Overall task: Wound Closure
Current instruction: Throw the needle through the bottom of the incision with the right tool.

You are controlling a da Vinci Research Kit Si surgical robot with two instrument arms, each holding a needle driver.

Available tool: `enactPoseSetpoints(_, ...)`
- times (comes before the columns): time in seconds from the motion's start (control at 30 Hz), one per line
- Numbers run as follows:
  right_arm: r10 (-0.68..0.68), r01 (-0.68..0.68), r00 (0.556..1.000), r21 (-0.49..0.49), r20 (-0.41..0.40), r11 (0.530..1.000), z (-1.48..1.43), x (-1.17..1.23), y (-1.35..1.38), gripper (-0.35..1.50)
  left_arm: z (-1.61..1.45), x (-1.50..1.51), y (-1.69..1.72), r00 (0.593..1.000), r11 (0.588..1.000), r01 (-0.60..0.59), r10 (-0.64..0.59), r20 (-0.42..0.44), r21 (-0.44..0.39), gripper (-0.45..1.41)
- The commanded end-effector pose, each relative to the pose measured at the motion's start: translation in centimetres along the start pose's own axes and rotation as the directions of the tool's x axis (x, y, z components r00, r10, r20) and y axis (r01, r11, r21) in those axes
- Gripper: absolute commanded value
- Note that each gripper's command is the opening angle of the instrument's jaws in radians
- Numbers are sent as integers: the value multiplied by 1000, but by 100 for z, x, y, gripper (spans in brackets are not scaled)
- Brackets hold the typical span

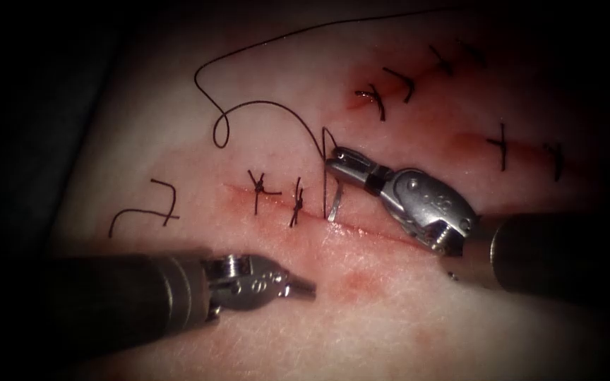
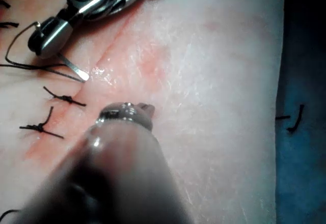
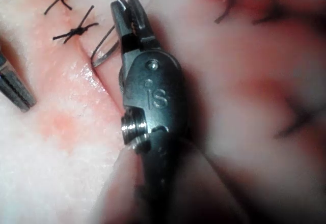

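My right tool (image 1: 333, 159) comes in from the right, jaws shut on the curved needle (image 1: 330, 185) near its tail end. The needle arcs down to the cut (image 1: 375, 229). Its tip is in the tissue at the cut, just right of two knotted stitches (image 1: 295, 204), as the right wrist view's needle (image 3: 104, 50) also shows. The thread (image 1: 262, 106) runs from the tail, loops left, then trails off to the upper right. My left tool (image 1: 308, 288) lies on the near side of the cut, jaws shut and holding nothing. Its tip (image 2: 146, 109) sits just short of the cut.
Several more knotted stitches (image 1: 383, 92) close other cuts at the upper right of the tissue (image 1: 390, 310). A loose cut end of thread (image 1: 150, 210) lies at the left. Red fluid stains the tissue along the cut and below it.
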Motion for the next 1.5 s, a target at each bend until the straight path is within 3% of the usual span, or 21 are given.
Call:
enactPoseSetpoints(0.03, 8, -8, 1000, 5, 5, 1000, 7, -7, -4, -35, 9, -2, -1, 1000, 1000, 2, -2, 0, -2, -27)
enactPoseSetpoints(0.63, 264, -264, 964, 5, 24, 964, 8, -7, -3, -35, 18, -4, -3, 1000, 1000, 4, -4, -10, 5, -30)
enactPoseSetpoints(0.8, 412, -411, 910, -36, 33, 911, 7, -10, -8, -35, 17, -5, -2, 1000, 1000, 3, -3, -12, 7, -30)
enactPoseSetpoints(1.17, 598, -589, 800, -128, 44, 798, 3, -11, -18, -35, 15, -9, 0, 1000, 1000, 2, -2, -17, 12, -35)
enactPoseSetpoints(1.5, 640, -629, 766, -141, 50, 764, -3, -7, -41, -35, 15, -9, 0, 1000, 1000, 8, -8, -18, 12, -35)
